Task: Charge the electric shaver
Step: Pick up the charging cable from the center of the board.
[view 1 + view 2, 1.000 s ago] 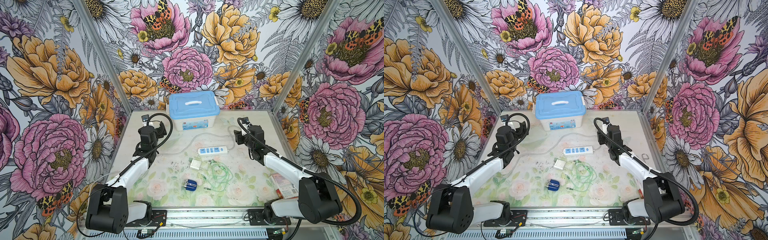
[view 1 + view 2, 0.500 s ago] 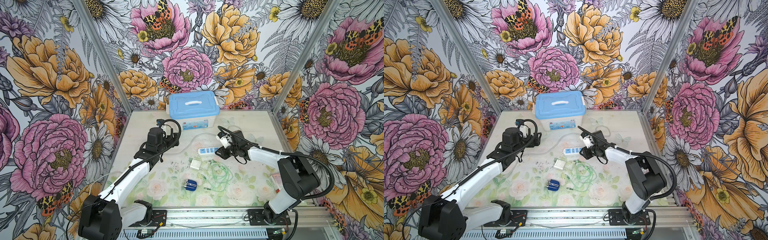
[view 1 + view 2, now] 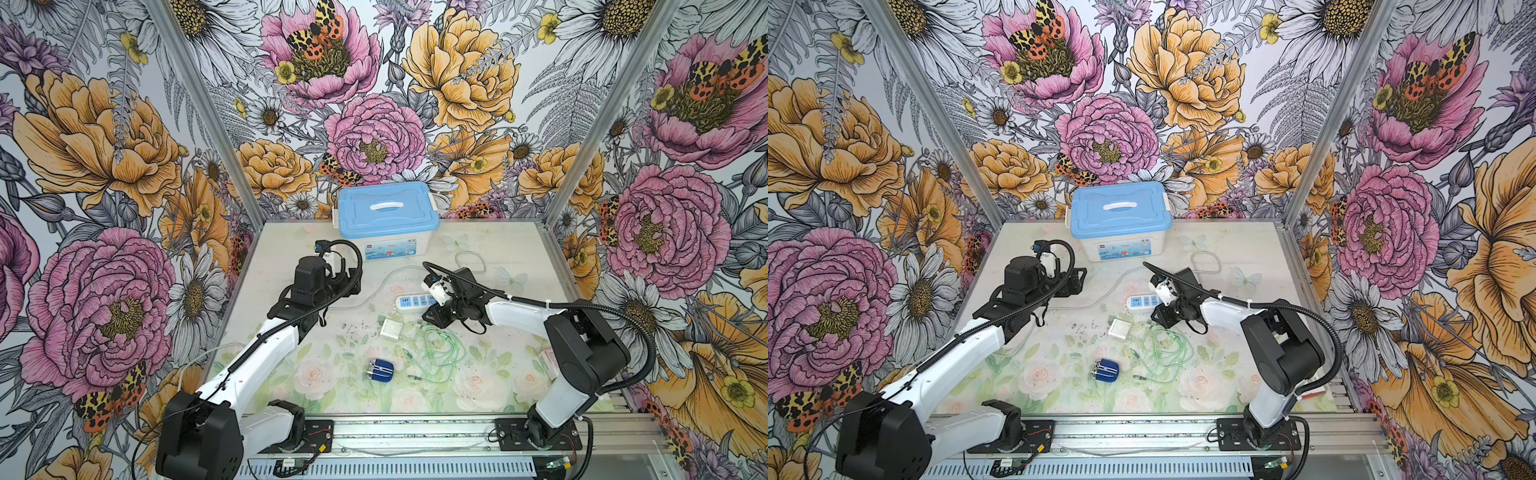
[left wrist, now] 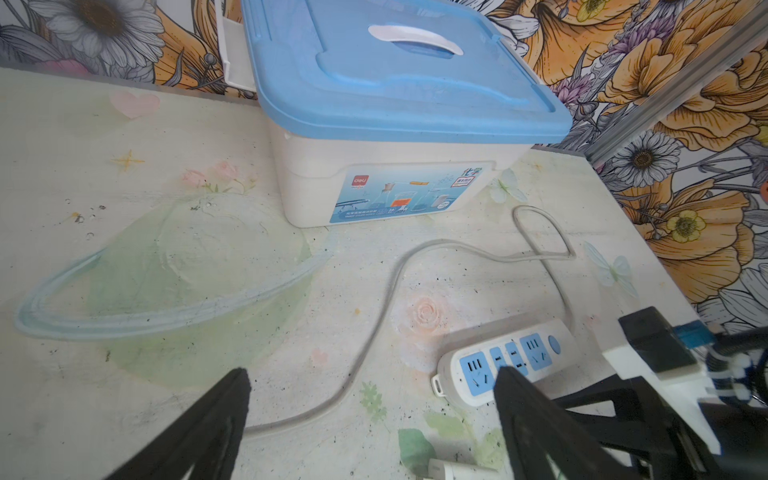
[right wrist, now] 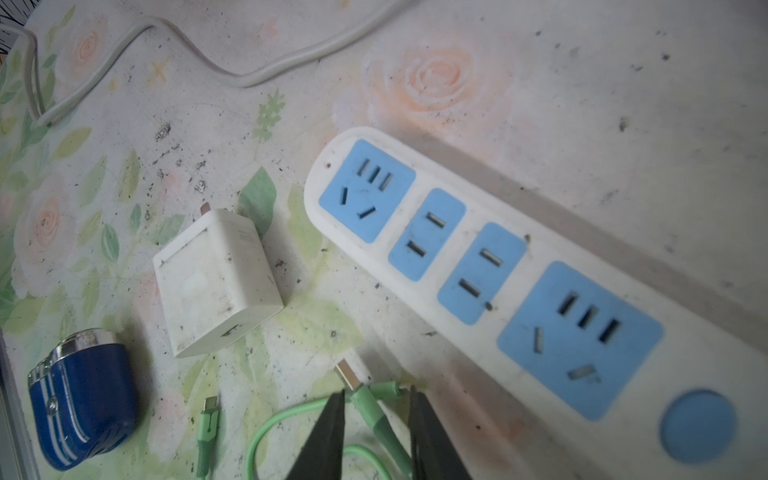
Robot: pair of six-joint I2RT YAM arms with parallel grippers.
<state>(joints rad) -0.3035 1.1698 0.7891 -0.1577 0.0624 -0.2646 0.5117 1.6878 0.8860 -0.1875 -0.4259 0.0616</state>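
Right claw (image 5: 376, 401) now narrowed around the green cable (image 5: 368, 409), perhaps not yet gripping.

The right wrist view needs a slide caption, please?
Right gripper straddling green cable's USB plug, beside charger, power strip.

Charger (image 3: 391, 330) between power strip (image 3: 413, 302) behind, shaver (image 3: 380, 371) in front
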